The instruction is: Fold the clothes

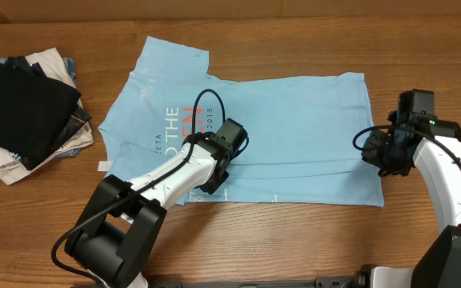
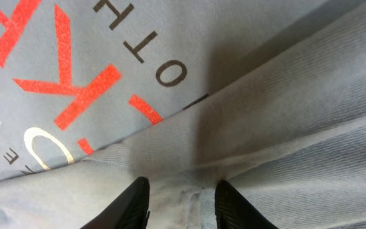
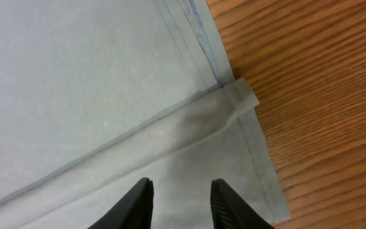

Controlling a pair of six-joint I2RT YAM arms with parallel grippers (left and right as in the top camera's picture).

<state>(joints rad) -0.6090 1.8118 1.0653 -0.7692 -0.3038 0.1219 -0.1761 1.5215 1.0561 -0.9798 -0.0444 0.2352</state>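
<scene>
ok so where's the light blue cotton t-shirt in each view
overhead: light blue cotton T-shirt spread flat at centre.
left wrist: it fills the frame, red lettering upper left.
right wrist: it covers the left side, hem corner against wood.
shared landmark: the fold crease running across it.

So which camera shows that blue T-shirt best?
Overhead: nearly the whole T-shirt shows, spread out. Left wrist shows only lettering and a fold; right wrist only a hemmed corner.

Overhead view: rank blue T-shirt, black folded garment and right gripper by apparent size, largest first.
1. blue T-shirt, by far the largest
2. black folded garment
3. right gripper, clearly the smallest
</scene>
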